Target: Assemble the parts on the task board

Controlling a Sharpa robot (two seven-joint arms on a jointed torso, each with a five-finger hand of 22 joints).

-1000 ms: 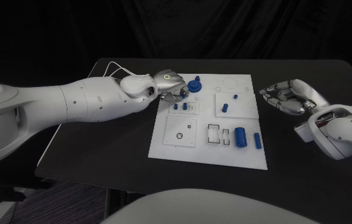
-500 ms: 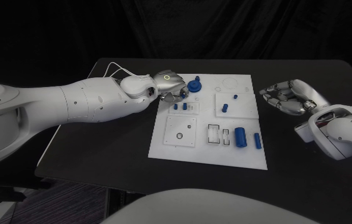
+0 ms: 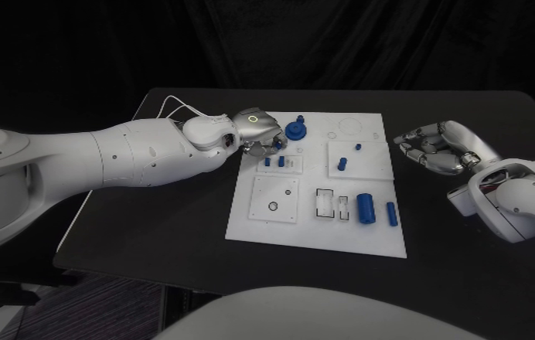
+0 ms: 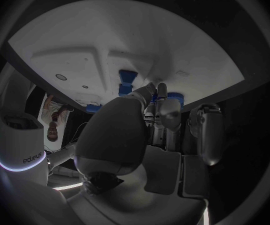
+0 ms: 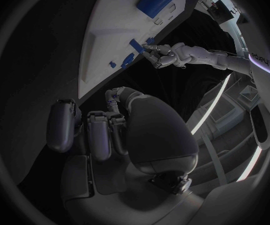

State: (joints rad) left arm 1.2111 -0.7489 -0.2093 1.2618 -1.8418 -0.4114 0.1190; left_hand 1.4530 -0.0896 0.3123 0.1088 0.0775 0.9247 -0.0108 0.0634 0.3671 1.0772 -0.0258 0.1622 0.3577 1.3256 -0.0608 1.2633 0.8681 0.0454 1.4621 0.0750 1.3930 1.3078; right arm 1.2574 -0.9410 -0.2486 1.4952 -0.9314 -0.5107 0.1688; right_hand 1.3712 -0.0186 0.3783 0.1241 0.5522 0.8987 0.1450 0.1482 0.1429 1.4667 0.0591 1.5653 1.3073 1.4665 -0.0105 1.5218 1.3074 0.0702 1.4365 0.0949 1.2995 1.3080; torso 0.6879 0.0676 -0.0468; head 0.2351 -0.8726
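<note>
Two hands: left hand (image 3: 255, 129) fingertips on task board (image 3: 368, 236), grasp unclear; right hand (image 3: 437, 147) curled, empty.

White rounded arms (image 3: 123, 154), silver hands (image 3: 437, 148), thin white cables (image 3: 178, 108).

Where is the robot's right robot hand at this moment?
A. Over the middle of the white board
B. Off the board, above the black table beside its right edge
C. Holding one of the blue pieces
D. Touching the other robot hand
B: the right robot hand hangs curled and empty over the black table, just beside the white board.
</note>
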